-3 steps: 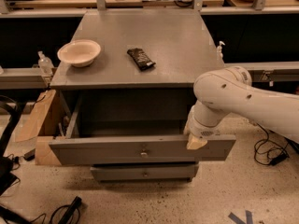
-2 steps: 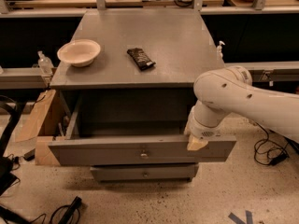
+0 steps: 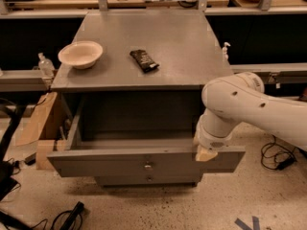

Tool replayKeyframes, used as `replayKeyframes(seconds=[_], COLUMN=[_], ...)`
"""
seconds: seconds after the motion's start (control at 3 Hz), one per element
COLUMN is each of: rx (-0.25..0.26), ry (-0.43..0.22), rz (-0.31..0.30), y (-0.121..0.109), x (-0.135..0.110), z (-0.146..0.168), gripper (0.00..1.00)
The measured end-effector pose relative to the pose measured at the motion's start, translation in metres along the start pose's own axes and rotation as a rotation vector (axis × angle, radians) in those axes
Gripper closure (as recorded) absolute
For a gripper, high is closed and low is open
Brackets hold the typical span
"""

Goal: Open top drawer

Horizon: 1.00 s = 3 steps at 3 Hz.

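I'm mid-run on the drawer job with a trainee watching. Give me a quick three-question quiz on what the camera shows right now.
1. True or false: the top drawer sits shut, flush with the cabinet.
2. Where is the pincer? A) deep inside the drawer box. B) at the right end of the drawer's front panel, by its upper edge. C) underneath the drawer.
3. Fill in: on the cabinet top, the dark packet lies to the right, in the camera view, of the white ____.

Key
1. False: it stands pulled well out.
2. B.
3. bowl.
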<state>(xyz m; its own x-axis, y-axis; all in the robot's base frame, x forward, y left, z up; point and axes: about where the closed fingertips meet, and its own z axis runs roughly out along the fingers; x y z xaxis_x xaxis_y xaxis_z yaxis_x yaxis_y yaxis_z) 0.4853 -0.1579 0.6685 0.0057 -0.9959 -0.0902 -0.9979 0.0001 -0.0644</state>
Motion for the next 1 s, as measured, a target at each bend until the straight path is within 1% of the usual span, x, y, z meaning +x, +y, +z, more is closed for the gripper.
replayKeyframes(seconds=[0.33, 0.67, 1.0], rx=[0.000, -0.037, -0.037], ry=[0.000, 0.022, 0.022], rz=[0.000, 0.006, 0.006], y=[0.000, 0.040, 0.040], x=[0.000, -0.003, -0.003], z=[-0.002, -0.003, -0.004], gripper=[1.00, 1.00, 0.97])
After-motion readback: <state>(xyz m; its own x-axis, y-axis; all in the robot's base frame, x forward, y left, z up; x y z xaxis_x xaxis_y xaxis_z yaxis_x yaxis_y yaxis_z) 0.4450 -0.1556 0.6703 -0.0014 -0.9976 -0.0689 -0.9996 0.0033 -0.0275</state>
